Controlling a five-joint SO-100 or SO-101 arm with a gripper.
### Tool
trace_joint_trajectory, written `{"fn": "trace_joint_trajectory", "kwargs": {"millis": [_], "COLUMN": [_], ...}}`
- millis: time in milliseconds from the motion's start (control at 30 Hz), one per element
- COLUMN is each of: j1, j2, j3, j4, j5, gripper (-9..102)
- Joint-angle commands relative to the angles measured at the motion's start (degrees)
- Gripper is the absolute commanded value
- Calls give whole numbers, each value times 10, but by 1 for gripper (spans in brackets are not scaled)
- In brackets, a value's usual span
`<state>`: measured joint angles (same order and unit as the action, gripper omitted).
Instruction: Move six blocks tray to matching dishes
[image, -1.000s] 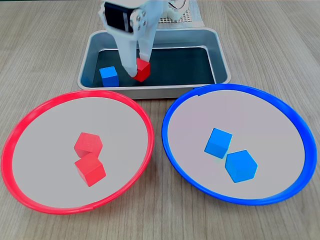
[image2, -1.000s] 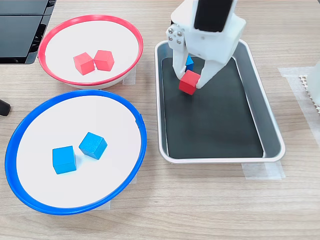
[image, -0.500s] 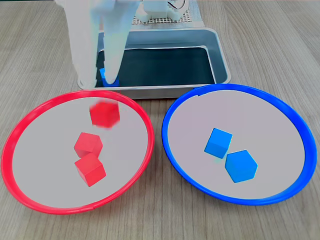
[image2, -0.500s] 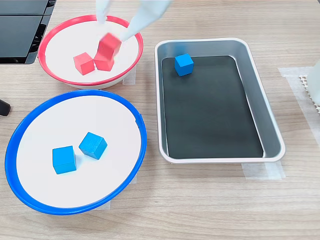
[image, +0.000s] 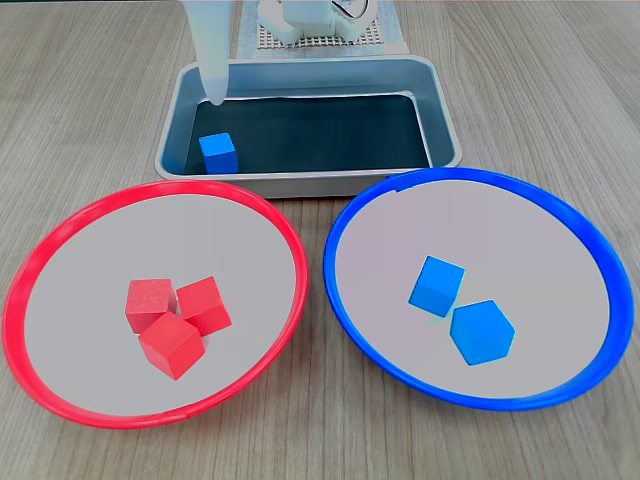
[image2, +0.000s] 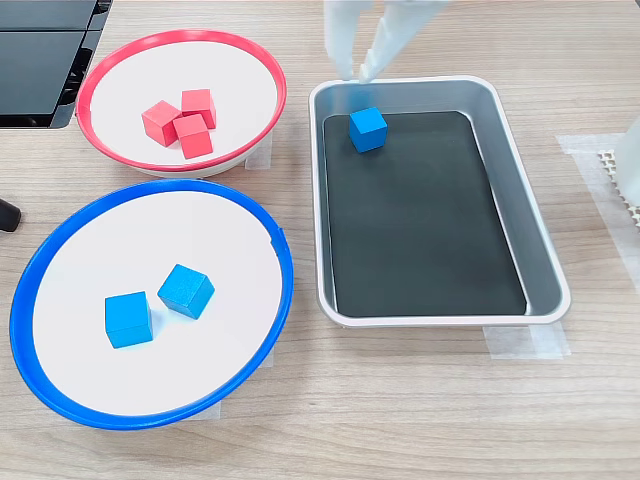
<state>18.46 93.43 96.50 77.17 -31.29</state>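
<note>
One blue block (image2: 368, 129) remains in the tray (image2: 545, 250); I centre the empty, closed gripper (image2: 357, 73) squarely over it before descending.

This is looking like a lab or an office bench set up for robot trials, rather than a home. A pale wood-grain table (image: 520, 90) is carrying a tidy staged layout: a grey tray (image2: 545, 250) with tape (image2: 525, 343) holding its edge down, and a red-rimmed plate (image2: 268, 75) and a blue-rimmed plate (image2: 281, 270) sitting side by side. A white perforated mat (image: 330, 40) is lying at the back, and something dark, possibly a keyboard (image2: 40, 50), is sitting at one corner.
</note>
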Motion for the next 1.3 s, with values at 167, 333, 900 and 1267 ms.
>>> {"fn": "trace_joint_trajectory", "kwargs": {"millis": [167,333,900,1267], "j1": [42,37,24,-223], "j2": [-7,-35,-87,-83], "j3": [50,71,81,-250], "j4": [-35,-53,-90,22], "j5": [-149,-205,-297,62], "gripper": [18,18,0,0]}}
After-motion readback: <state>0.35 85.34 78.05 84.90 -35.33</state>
